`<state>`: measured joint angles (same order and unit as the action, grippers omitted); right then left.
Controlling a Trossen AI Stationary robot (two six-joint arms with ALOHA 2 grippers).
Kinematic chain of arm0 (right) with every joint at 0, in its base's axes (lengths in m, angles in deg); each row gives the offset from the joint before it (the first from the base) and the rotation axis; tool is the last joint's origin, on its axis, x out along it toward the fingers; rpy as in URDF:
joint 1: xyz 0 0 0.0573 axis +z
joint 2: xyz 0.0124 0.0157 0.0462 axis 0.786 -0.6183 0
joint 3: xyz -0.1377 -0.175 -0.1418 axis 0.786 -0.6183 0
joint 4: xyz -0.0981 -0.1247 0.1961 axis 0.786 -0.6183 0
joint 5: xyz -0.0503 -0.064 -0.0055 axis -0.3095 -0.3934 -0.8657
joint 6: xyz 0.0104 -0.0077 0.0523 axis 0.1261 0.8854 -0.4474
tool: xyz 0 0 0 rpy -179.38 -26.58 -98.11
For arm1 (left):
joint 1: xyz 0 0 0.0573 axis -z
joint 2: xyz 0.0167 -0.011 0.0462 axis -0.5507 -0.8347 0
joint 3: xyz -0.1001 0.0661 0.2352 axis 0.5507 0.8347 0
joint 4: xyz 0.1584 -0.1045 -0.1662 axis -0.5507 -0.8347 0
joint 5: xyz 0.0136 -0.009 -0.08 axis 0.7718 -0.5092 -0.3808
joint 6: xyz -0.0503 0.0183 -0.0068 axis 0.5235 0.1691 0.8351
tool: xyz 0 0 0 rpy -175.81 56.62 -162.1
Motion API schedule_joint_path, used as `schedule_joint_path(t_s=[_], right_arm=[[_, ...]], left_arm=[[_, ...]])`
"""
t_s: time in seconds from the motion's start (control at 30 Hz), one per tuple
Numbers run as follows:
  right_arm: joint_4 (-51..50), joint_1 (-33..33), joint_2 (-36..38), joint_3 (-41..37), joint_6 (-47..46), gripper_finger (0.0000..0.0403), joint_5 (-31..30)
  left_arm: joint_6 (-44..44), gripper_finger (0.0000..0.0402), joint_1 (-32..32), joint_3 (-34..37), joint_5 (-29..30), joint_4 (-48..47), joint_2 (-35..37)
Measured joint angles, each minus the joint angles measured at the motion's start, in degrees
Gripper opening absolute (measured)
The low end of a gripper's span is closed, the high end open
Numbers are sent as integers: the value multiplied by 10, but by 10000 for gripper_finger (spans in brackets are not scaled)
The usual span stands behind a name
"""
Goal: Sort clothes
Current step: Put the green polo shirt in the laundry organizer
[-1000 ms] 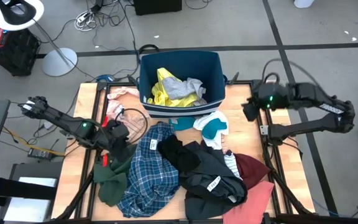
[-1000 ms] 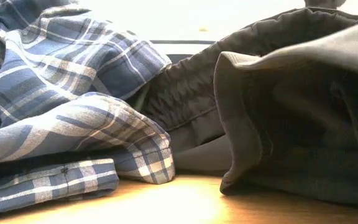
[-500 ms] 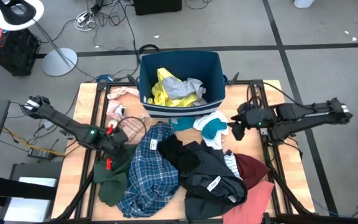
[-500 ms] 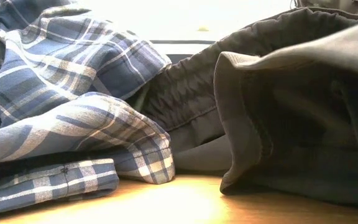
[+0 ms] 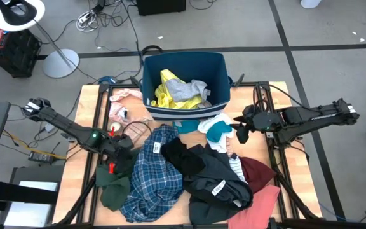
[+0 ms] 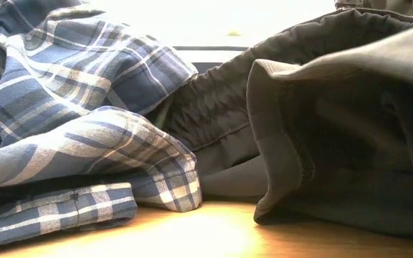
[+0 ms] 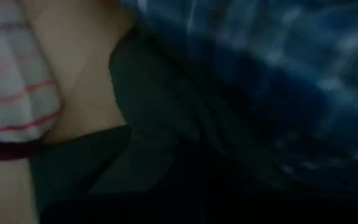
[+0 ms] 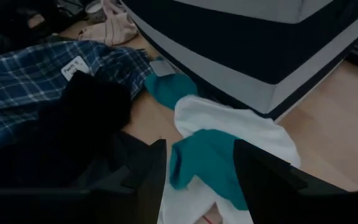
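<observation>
The clothes lie heaped on the table: a blue plaid shirt (image 5: 151,181), a dark green garment (image 5: 114,187), a black one (image 5: 183,156), a dark grey one (image 5: 216,179), a maroon one (image 5: 259,172) and a salmon pink one (image 5: 265,200). My left gripper (image 5: 124,152) is down on the green garment's far edge, beside the plaid shirt, and is shut. My right gripper (image 5: 239,132) hangs open over the teal-white garment (image 8: 210,155), its fingers on either side of it and apart from it. A striped sock (image 7: 17,93) lies close by the left gripper. My left gripper comes down steeply from above onto the far edge of the dark green garment (image 7: 148,118), next to the plaid shirt (image 7: 278,81). The gripper's own body hides the fingertips, so the kind of hold does not show. The garment lies flat on the table.
The navy bin (image 5: 170,113) stands at the table's far middle with yellow (image 5: 167,89) and grey (image 5: 188,92) clothes inside. A pale pink piece (image 5: 122,95) lies at the far left. Cables run near the left arm. In the low view the plaid shirt (image 6: 70,107) and the dark grey garment (image 6: 335,129) fill the picture.
My right gripper has swung from the far right toward the table's left and sunk, and now hangs over the teal-white garment. My left gripper has gone down and a little toward the near edge, onto the dark green garment. The clothes have stayed where they lay.
</observation>
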<state>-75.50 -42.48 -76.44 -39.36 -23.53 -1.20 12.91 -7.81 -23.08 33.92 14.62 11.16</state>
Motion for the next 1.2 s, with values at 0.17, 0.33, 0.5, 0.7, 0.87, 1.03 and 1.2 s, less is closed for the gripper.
schedule_joint_path(t_s=[0.17,0.33,0.5,0.7,0.87,1.03,1.2], right_arm=[[-1,0,-7,-20,24,187,-19],[36,16,-12,-70,25,187,-17],[177,63,-11,-159,44,187,-19],[296,90,-11,-243,68,187,-20],[373,91,-10,-282,71,187,-20],[425,83,-10,-302,102,187,-22],[430,75,-10,-303,105,187,-22]], left_arm=[[-27,1,0,-112,67,-104,13],[-71,1,0,-222,130,-167,14],[-143,0,-5,-311,193,-172,12],[-249,0,-37,-405,211,-113,-2],[-392,0,-73,-483,211,-24,-29],[-483,0,-144,-576,210,16,-83],[-567,0,-223,-683,170,79,-161]])
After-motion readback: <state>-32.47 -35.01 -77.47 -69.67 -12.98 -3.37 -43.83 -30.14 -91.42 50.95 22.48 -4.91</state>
